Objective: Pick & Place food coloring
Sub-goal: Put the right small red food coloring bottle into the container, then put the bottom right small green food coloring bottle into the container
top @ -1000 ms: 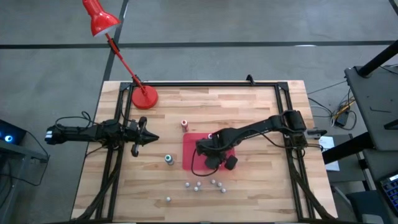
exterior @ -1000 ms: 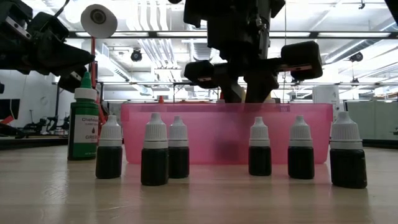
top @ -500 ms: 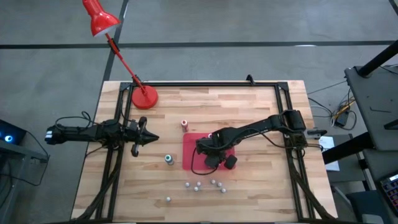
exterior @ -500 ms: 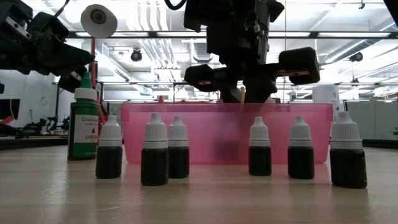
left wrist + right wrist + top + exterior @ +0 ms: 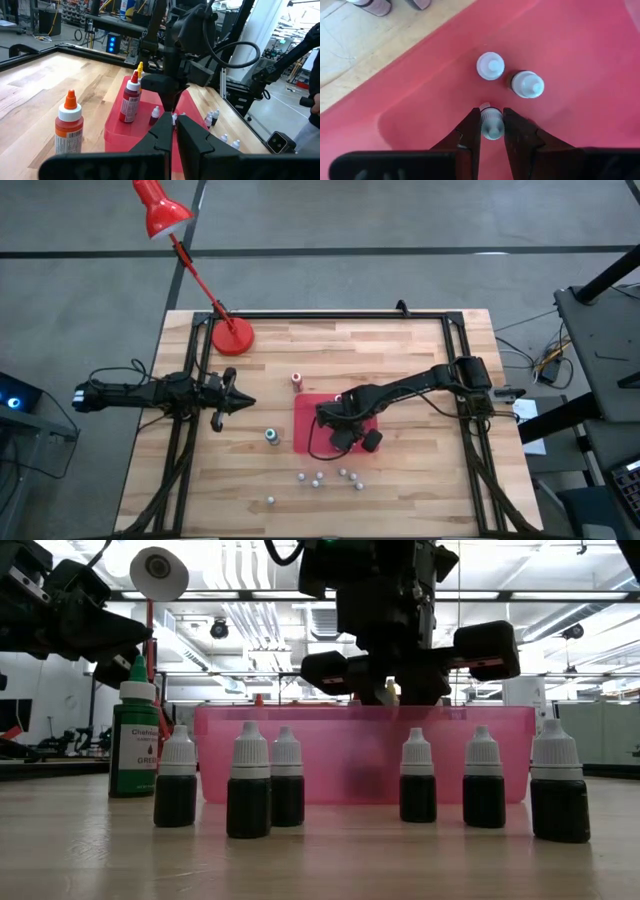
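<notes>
Right gripper (image 5: 392, 690) sits slightly lower over pink tray (image 5: 365, 753) than half second ago; row of bottles in front unmoved.

High view: right gripper (image 5: 335, 423) above red tray (image 5: 305, 430); left gripper (image 5: 240, 402) parked well apart at table's left, fingers pressed together, holding nothing.

Low view: six small white-capped bottles (image 5: 250, 794) stand before tray.

Right wrist view: fingers (image 5: 470, 131) narrowly parted, clamping held bottle (image 5: 492, 123) by cap, just beside two bottles (image 5: 490, 66) standing in tray.

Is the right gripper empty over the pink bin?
No, the right gripper is shut on a small white-capped bottle above the pink bin floor.
</notes>
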Tool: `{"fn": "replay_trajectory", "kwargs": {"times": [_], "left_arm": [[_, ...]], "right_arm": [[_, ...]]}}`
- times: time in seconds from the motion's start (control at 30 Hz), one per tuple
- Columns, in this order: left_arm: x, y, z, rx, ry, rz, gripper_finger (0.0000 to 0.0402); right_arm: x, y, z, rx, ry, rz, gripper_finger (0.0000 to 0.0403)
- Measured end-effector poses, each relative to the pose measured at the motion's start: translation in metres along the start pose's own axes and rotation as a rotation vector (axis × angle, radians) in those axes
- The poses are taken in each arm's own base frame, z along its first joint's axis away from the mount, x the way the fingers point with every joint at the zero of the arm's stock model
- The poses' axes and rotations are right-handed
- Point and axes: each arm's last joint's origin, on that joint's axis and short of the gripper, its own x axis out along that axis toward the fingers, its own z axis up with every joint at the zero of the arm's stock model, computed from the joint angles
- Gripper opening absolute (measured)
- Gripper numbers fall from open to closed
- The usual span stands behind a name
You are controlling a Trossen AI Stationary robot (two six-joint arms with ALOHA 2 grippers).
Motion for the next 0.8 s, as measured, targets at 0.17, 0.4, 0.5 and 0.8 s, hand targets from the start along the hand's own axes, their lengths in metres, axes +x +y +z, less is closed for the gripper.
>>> {"fn": "replay_trajectory", "kwargs": {"times": [0.17,0.4,0.5,0.8], "left_arm": [[0.000,0.000,0.000,0.000,0.000,0.000,0.0000],[0.000,0.000,0.000,0.000,0.000,0.000,0.0000],[0.000,0.000,0.000,0.000,0.000,0.000,0.0000],[0.000,0.000,0.000,0.000,0.000,0.000,0.0000]], "right_arm": [[0.000,-0.002,0.001,-0.001,-0.015,-0.021,0.0075],[0.001,-0.002,0.000,0.018,-0.011,-0.023,0.0109],[0.001,-0.002,0.000,0.022,-0.010,-0.022,0.0118],[-0.014,-0.001,0.003,0.021,-0.033,-0.045,0.0137]]}}
